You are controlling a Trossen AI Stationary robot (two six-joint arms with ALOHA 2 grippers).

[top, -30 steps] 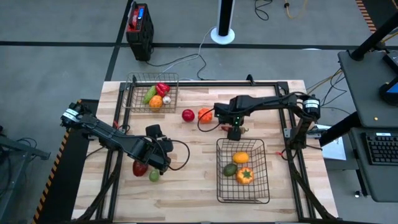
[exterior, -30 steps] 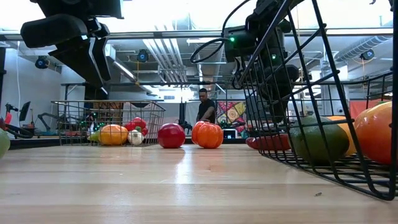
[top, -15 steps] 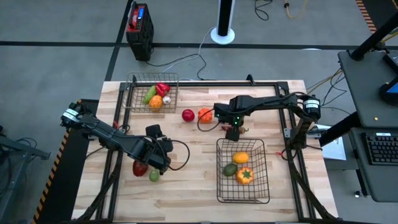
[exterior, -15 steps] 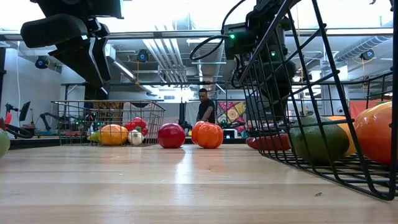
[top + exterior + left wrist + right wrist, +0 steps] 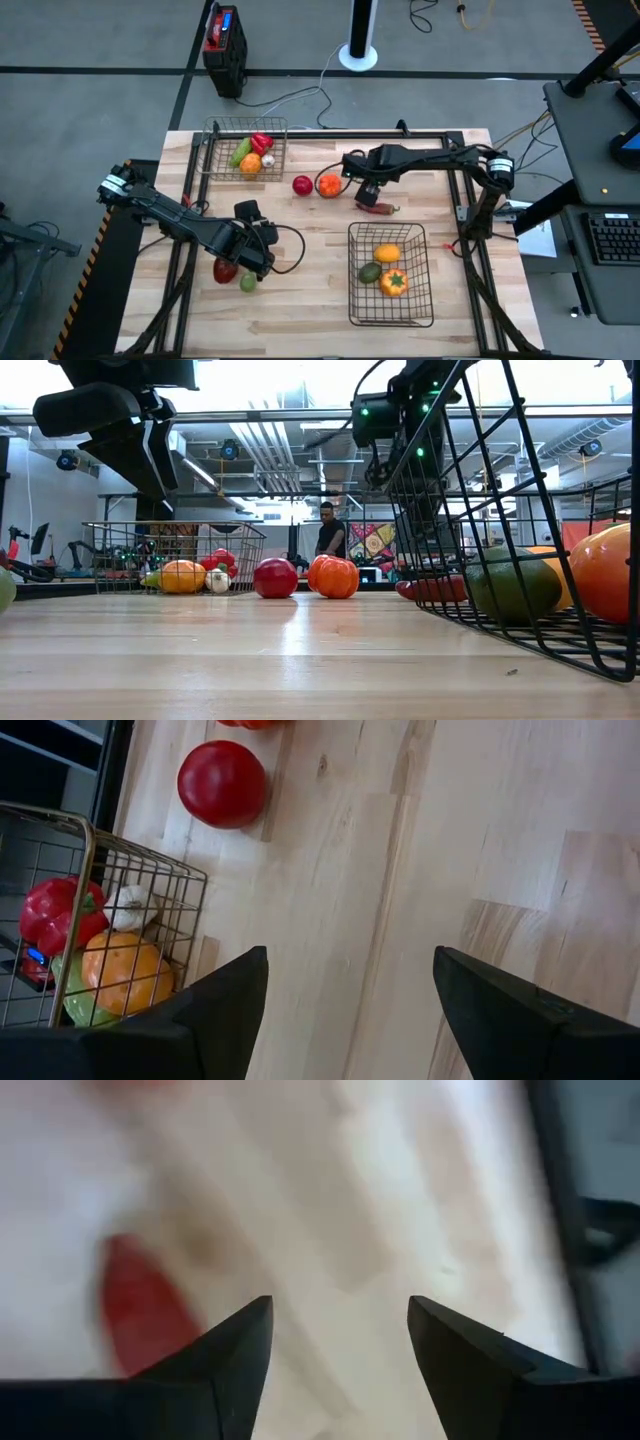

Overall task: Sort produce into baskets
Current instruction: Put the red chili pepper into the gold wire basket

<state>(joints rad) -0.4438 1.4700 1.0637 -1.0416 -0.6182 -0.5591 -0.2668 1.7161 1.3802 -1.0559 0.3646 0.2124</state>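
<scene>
My right gripper (image 5: pixel 365 192) is open and empty, up over the table beside a red chili (image 5: pixel 374 208) that lies on the wood; the chili shows blurred in its wrist view (image 5: pixel 140 1320). A red round fruit (image 5: pixel 302 185) and an orange tomato (image 5: pixel 328 185) rest on the table just left of that gripper. My left gripper (image 5: pixel 260 252) is open and empty, held above a red piece (image 5: pixel 225 270) and a green piece (image 5: pixel 247 284) near the front left. The small basket (image 5: pixel 212 150) holds several pieces. The large basket (image 5: pixel 352 290) holds three.
The small basket stands at the far left with a red pepper (image 5: pixel 55 915), a garlic (image 5: pixel 128 907) and an orange piece (image 5: pixel 125 970) inside. The large basket's wire wall (image 5: pixel 500 510) rises at the near right. A person (image 5: pixel 328 530) stands beyond the table.
My right gripper has gone up and toward the table's far edge and left, off the spot over the red chili and toward the orange tomato. The chili stays lying on the table where it was.
</scene>
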